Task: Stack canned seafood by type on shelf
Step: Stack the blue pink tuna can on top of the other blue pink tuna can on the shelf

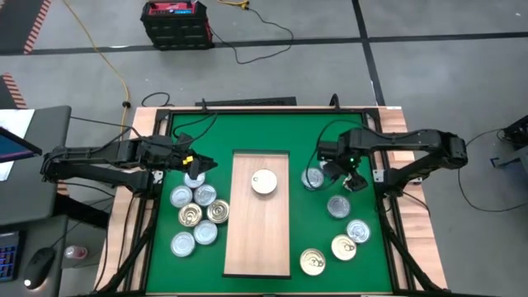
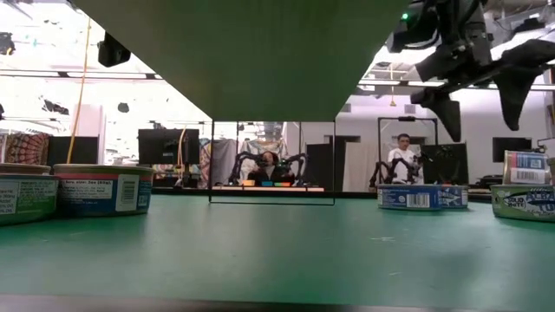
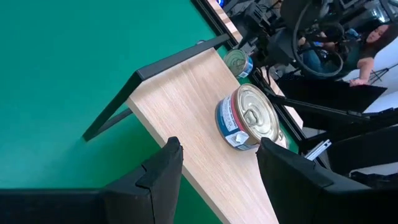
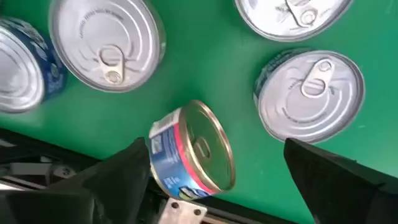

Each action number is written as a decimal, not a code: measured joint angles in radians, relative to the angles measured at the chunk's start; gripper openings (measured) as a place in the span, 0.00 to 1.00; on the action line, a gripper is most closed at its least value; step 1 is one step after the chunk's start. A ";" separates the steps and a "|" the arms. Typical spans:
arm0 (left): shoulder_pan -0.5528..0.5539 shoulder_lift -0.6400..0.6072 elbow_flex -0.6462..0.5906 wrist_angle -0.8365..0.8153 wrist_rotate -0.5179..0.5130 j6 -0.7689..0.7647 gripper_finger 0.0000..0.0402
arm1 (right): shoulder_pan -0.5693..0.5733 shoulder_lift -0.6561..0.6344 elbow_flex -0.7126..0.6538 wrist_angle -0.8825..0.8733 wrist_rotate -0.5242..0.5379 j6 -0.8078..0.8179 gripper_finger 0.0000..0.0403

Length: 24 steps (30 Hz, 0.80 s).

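Green matting covers the desk [image 1: 247, 132], and a pale wooden shelf [image 1: 257, 239] is laid along its middle. One tin [image 1: 265, 181] is seen on the shelf, near its far end.

Seven tins [image 1: 196, 216] are clustered on the mat left of the shelf: two gold-topped, five silver or bluish. Seven tins [image 1: 343, 247] are counted on the right: two beside the shelf's far end, one under the claw, two silvery ones farther along, and two gold-topped ones nearest the front. That gives fifteen in all.

The left claw [image 1: 195, 167] is held over the far edge of the left cluster, its fingers apart and nothing seen between them. The right claw [image 1: 353, 180] is held above the mat among the right-hand tins, its fingers spread wide, with a gold-lidded tin tipped on its edge between them, not clamped.
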 joint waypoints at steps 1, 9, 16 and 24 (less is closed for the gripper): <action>0.000 0.000 0.000 0.000 -0.004 0.005 0.50 | 0.004 0.000 -0.006 -0.002 0.004 0.000 0.96; 0.000 0.000 0.000 0.000 -0.007 0.035 0.50 | 0.106 0.000 -0.088 -0.045 0.022 0.063 0.93; 0.000 0.000 0.000 0.000 -0.042 0.080 0.50 | 0.218 -0.001 -0.182 0.034 0.176 0.063 0.92; 0.000 0.000 0.000 0.000 -0.122 0.166 0.50 | 0.273 0.000 -0.293 0.150 0.149 0.031 0.76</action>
